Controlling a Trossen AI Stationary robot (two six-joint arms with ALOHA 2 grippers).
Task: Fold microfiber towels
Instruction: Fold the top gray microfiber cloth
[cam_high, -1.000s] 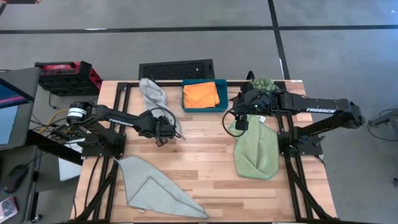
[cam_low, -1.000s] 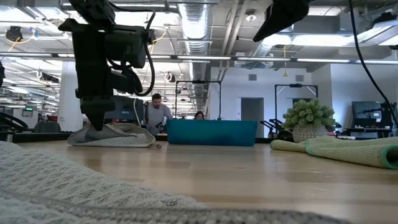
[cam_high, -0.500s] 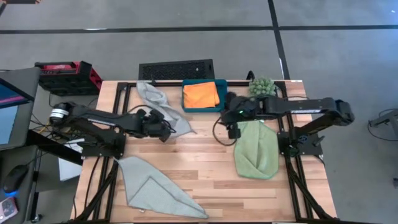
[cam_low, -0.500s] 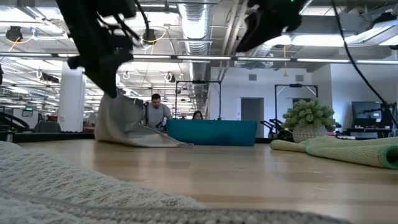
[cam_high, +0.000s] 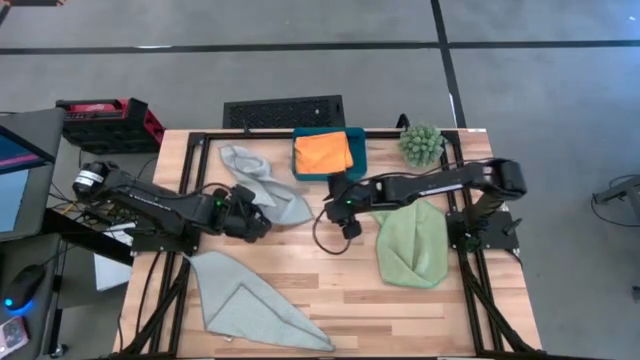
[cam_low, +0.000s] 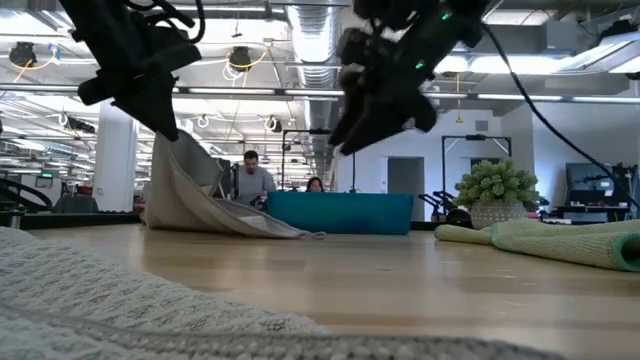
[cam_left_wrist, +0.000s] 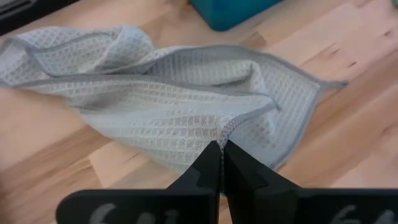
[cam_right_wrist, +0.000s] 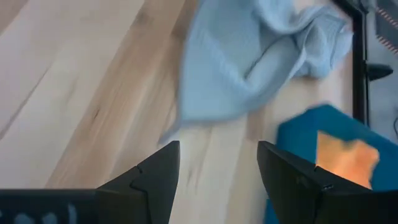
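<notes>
My left gripper (cam_left_wrist: 221, 148) is pinching the grey-blue towel's (cam_high: 262, 185) edge; my right gripper (cam_right_wrist: 217, 163), spread wide, nears its far corner. I'd grip that corner squarely before pulling the cloth taut; uneven tension would skew the fold.

The brand TROSSEN can be read on the right arm in an earlier picture.

Both arms (cam_high: 160, 203) are matte black, jointed, with looping black cables. Wrist fingers (cam_right_wrist: 155, 177) are dark, angular, wedge-shaped. A white band wraps the left arm's elbow.
</notes>
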